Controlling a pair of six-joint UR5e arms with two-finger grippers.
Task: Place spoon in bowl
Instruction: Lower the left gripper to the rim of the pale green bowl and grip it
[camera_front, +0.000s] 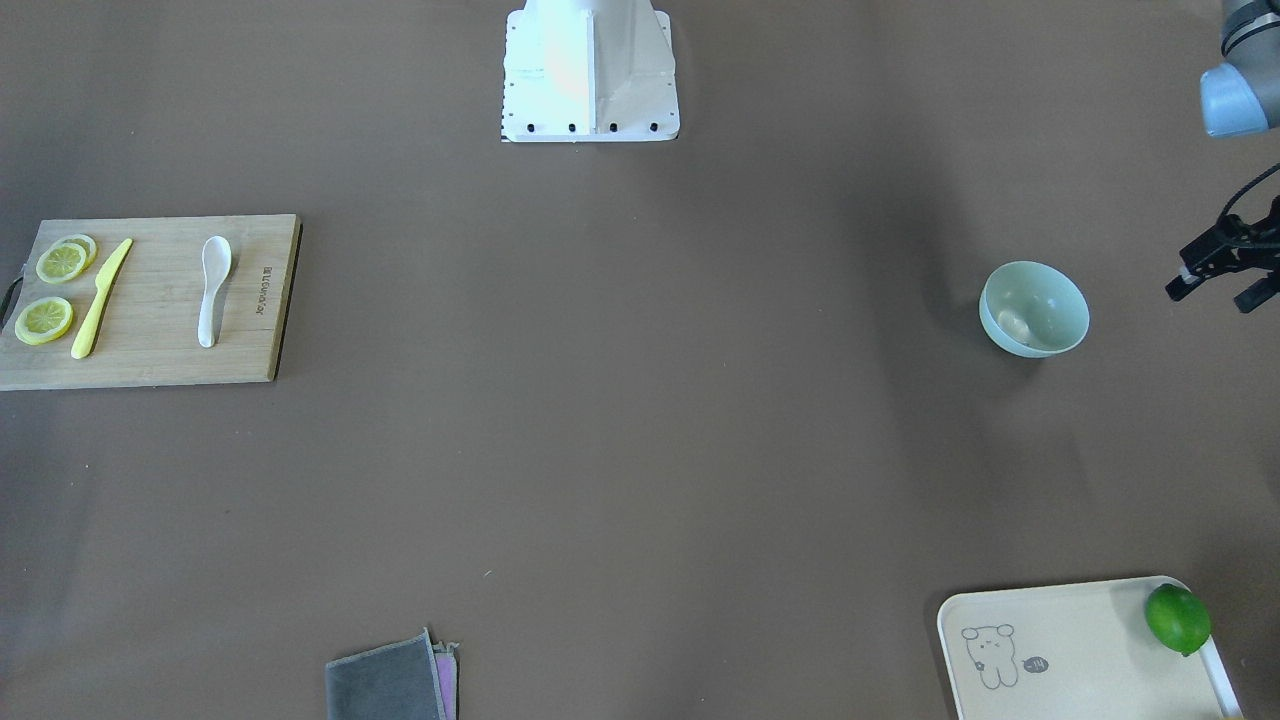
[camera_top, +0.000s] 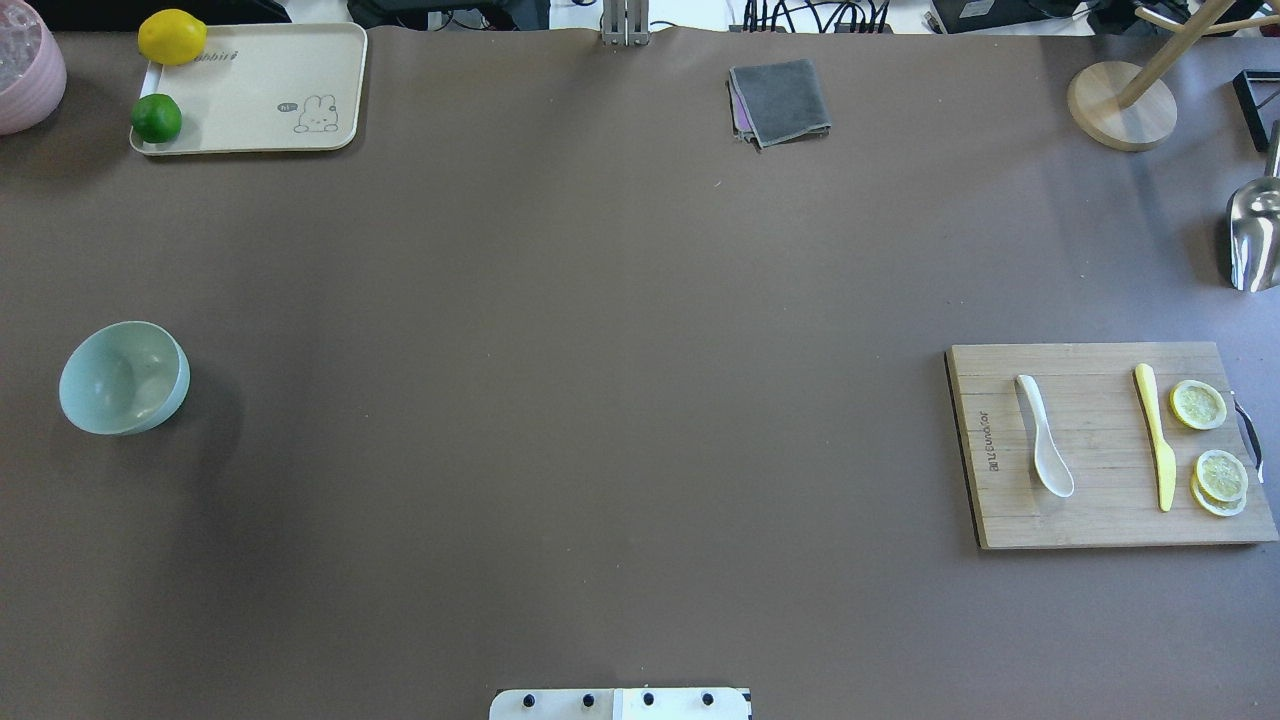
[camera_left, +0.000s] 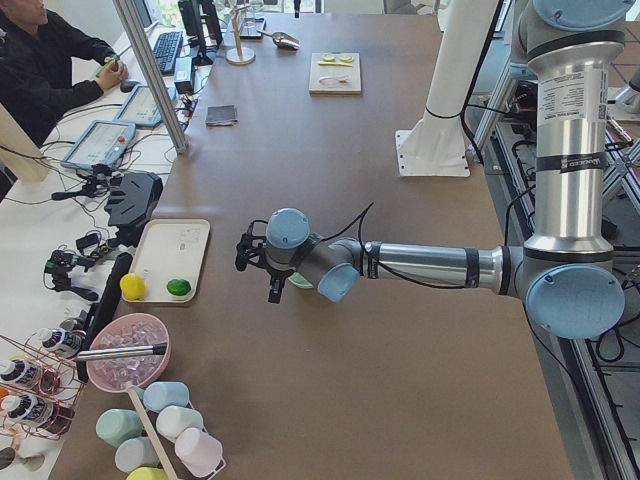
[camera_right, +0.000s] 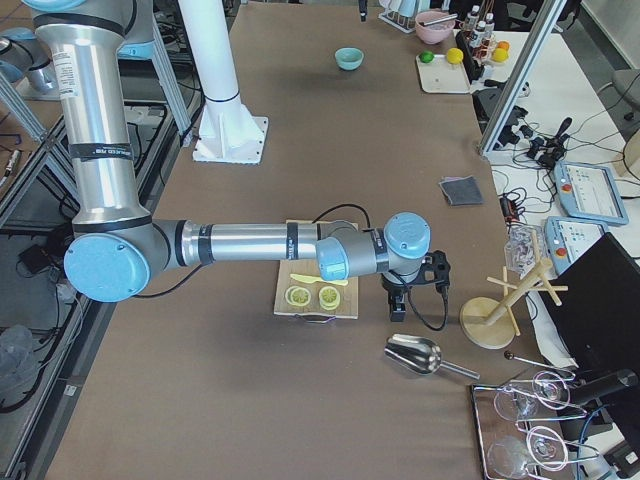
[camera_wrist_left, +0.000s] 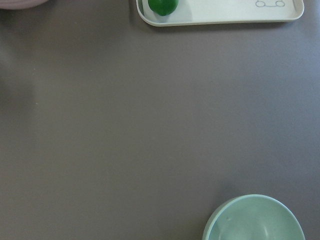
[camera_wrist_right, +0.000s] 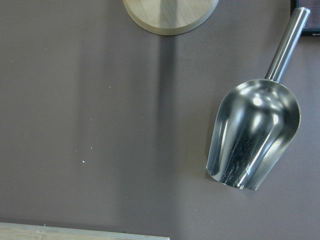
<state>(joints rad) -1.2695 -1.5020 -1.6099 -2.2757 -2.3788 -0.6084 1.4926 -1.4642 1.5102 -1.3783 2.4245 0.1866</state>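
The white spoon (camera_front: 212, 285) lies on the wooden cutting board (camera_front: 160, 350), handle toward the operators' side; it also shows in the overhead view (camera_top: 1043, 447). The mint-green bowl (camera_front: 1035, 308) stands alone at the table's other end (camera_top: 122, 378) and at the bottom right of the left wrist view (camera_wrist_left: 255, 220). My left gripper (camera_front: 1215, 295) hovers beside the bowl, toward the table's end, open and empty. My right gripper (camera_right: 415, 300) hangs past the cutting board's outer end, shown only in the exterior right view; it is open.
A yellow knife (camera_top: 1155, 437) and lemon slices (camera_top: 1198, 405) share the board. A metal scoop (camera_wrist_right: 255, 132) and a wooden stand (camera_top: 1120, 105) sit beyond it. A tray (camera_top: 260, 95) with a lime (camera_top: 156, 118) and lemon, and a grey cloth (camera_top: 781, 101), lie along the far edge.
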